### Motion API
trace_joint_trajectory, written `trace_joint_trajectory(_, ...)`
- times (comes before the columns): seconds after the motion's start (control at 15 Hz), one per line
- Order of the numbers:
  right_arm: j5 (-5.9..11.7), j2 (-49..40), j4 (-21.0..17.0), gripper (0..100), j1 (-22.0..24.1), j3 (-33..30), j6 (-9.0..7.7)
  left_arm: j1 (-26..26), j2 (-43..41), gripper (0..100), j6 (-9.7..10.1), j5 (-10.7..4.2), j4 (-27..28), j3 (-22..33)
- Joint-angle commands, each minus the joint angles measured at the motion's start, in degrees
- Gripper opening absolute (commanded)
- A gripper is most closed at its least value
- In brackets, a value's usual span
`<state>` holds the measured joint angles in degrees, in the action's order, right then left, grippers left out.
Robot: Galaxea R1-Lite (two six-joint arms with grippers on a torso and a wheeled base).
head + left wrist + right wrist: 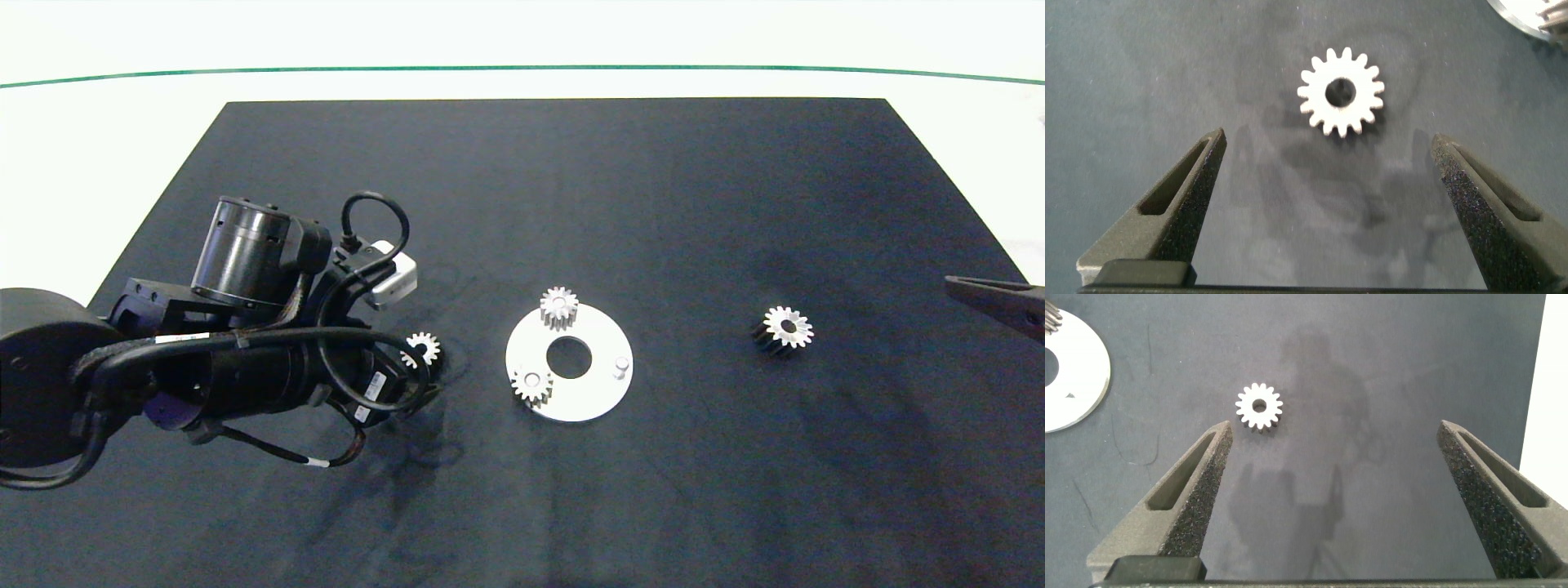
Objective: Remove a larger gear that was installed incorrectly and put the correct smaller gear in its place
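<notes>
Left gripper [1327,175]: spread wide above the mat [653,204], holding nothing, the small gear [1340,91] just ahead between its fingertips
Right gripper [1335,469]: also wide apart and empty, at the mat's right edge
Small gear: thin, all silver, round bore, flat on the mat left of the plate [592,392]
Plate: round, centre hole, two small gears seated, one peg [621,365] bare
Large gear [783,329]: thick, dark sides, bright toothed face, alone on the mat right of the plate
</notes>
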<state>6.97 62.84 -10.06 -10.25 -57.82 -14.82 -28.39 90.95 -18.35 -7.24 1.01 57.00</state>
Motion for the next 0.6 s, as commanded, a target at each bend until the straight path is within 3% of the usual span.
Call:
trace_joint_trajectory(0.07,0.06,0.18,-0.05,100,-0.03,-0.01,-0.12,-0.7,2.74,100,-0.02,-0.14,0.31,2.32)
trace_joint_trajectory(0.2,-0.03,0.18,-0.05,100,-0.03,-0.01,-0.12,-0.79,4.06,100,0.42,-1.55,0.22,3.38)
trace_joint_trajectory(0.6,-0.21,0.26,-0.05,100,-0.03,-0.01,-0.03,-0.79,6.52,100,0.59,-1.64,0.13,4.78)
